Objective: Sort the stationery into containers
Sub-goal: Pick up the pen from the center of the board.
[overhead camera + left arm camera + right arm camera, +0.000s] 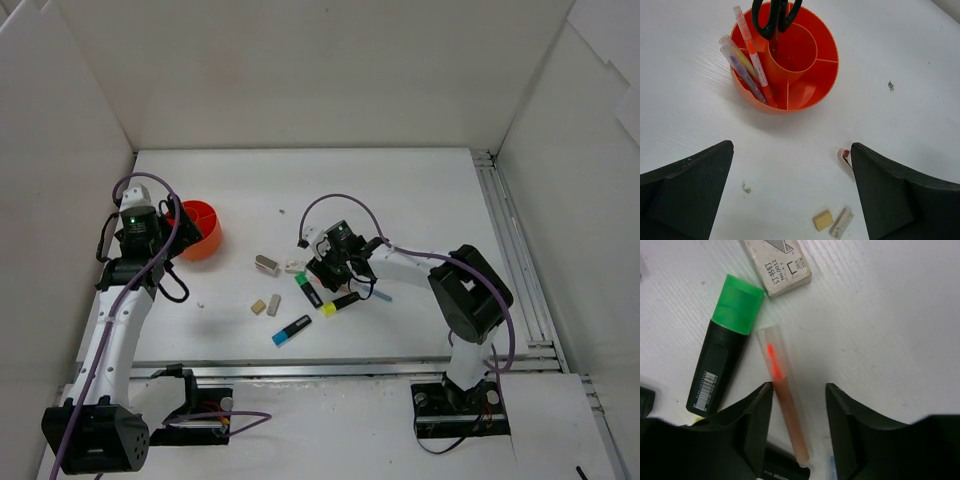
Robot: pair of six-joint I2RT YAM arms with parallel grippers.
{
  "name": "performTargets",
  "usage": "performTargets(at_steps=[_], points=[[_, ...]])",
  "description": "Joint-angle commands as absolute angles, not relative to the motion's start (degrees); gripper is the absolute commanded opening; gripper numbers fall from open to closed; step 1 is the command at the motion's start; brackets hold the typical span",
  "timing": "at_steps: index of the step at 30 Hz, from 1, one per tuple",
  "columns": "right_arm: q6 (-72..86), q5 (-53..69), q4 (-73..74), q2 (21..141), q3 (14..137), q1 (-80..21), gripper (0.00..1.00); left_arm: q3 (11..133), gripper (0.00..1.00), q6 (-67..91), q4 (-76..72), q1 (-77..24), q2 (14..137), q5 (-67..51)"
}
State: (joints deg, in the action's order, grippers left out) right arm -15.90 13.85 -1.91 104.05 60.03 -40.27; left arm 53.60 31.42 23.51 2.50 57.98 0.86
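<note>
With right fingers (pixel 752 425) half-narrowed, straddling a thin orange pen (pixel 785 400), not yet pinching; flat on the surface (pixel 880 315) beside a green-capped highlighter (pixel 722 355). Pick-up step, seemingly. Next: close firmly, lift, carry to the orange holder (pixel 832 45) before the left fingers (pixel 690 190), wide and empty.

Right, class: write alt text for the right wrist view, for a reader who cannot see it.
The right pincer, jaws apart, straddles a thin orange pen on a white table. A green-capped black highlighter lies beside it, a small white eraser beyond.
</note>
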Motion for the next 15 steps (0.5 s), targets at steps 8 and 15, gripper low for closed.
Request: performTargets(at_steps=[8,15], points=[[-14.3,12.7,-3.9,102.6,59.9,-41.9,0.09,55.2,0.99,28.6,22.5,2.4,56.0,1.1],[-14.9,17.5,-11.4,96.4,59.4,-41.9,0.0,55.7,0.99,27.4,21.2,2.4,56.2,-5.2]])
